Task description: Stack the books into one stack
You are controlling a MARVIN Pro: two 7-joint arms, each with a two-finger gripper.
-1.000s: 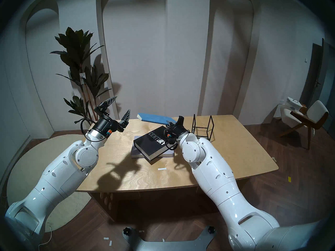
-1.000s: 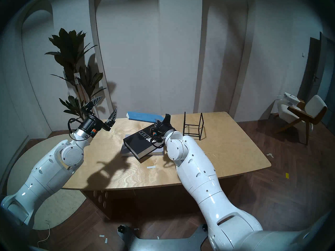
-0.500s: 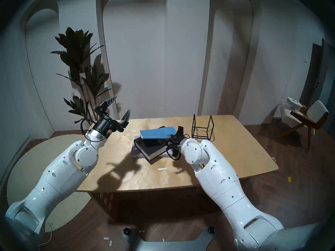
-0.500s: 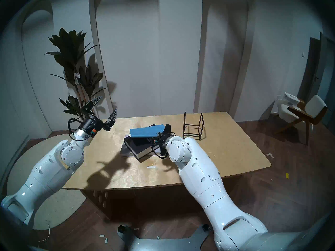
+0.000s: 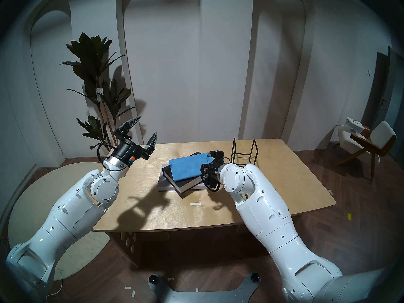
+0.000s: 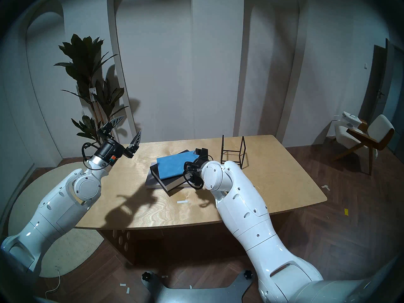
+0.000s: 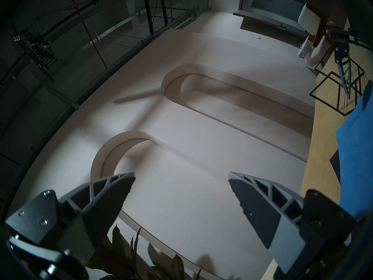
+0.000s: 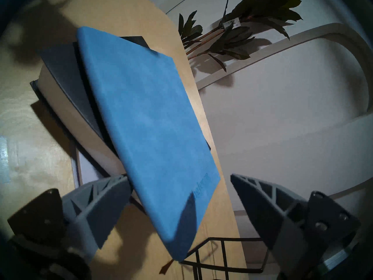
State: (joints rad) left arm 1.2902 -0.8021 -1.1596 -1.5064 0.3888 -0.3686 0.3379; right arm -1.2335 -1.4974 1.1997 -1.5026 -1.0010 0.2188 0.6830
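Observation:
The blue notebook (image 5: pixel 187 168) lies on top of the thick black book (image 5: pixel 188 181), which lies askew on the thin grey-lavender book (image 5: pixel 162 183) at mid-table. The black book's lettering is covered. My right gripper (image 5: pixel 206 164) is at the notebook's right end. In the right wrist view its jaws stand open around the notebook's near corner (image 8: pixel 145 116), one finger (image 8: pixel 105 194) close to the edge, the other well clear. My left gripper (image 5: pixel 147 125) is open and empty, raised over the table's far left corner. It also shows in the left wrist view (image 7: pixel 181 174).
A black wire rack (image 5: pixel 244 152) stands just right of my right gripper, on the wooden table (image 5: pixel 284 186). A white tape strip (image 5: pixel 195 204) lies in front of the stack. A potted plant (image 5: pixel 96 77) stands behind the left corner, a chair (image 5: pixel 369 140) at far right.
My right gripper carried the blue notebook from the air down onto the black book, covering "CENTURY", then opened its jaws. The left arm has not moved.

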